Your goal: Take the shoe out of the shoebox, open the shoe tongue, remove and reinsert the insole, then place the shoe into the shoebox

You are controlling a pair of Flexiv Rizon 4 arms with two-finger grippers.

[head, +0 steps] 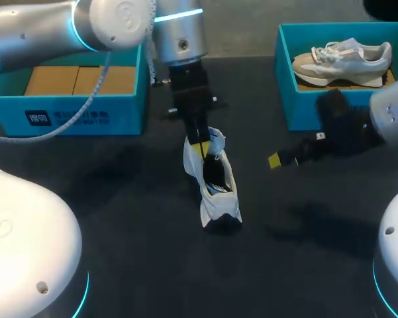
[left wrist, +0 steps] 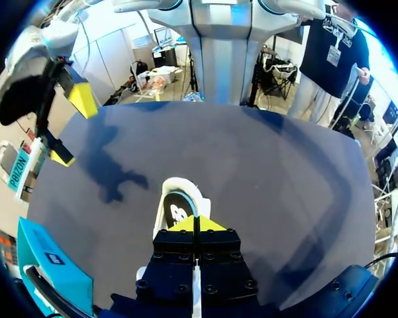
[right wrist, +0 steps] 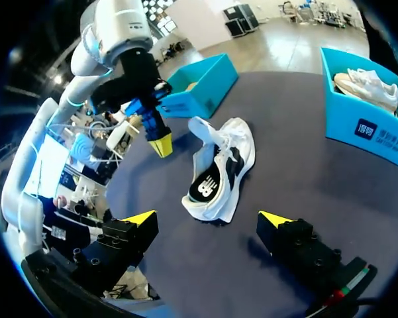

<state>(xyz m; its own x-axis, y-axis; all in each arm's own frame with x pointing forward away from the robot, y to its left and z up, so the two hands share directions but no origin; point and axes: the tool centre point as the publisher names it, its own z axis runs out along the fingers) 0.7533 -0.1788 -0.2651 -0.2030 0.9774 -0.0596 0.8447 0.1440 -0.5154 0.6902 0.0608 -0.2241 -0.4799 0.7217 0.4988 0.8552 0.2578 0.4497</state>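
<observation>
A white shoe [head: 215, 189] lies on the dark table near the middle, its opening turned up so the dark insole [right wrist: 204, 189] shows. Its tongue [right wrist: 202, 129] stands folded back at the far end. My left gripper [head: 201, 150] hangs just over that end, fingers pressed together; the right wrist view shows its yellow tips [right wrist: 161, 143] a little apart from the tongue, with nothing between them. In the left wrist view the left gripper [left wrist: 195, 224] sits above the shoe [left wrist: 179, 202]. My right gripper [head: 275, 161] stands open to the shoe's right, holding nothing; its own view shows the right gripper [right wrist: 208, 218] facing the shoe [right wrist: 225, 165].
A teal shoebox [head: 286, 99] at the back right holds a second pale shoe [head: 344, 61]. Another teal box [head: 73, 116] with cardboard inside stands at the back left. Both boxes show as the teal shoebox [right wrist: 367, 129] and the other teal box [right wrist: 199, 89] beyond the shoe.
</observation>
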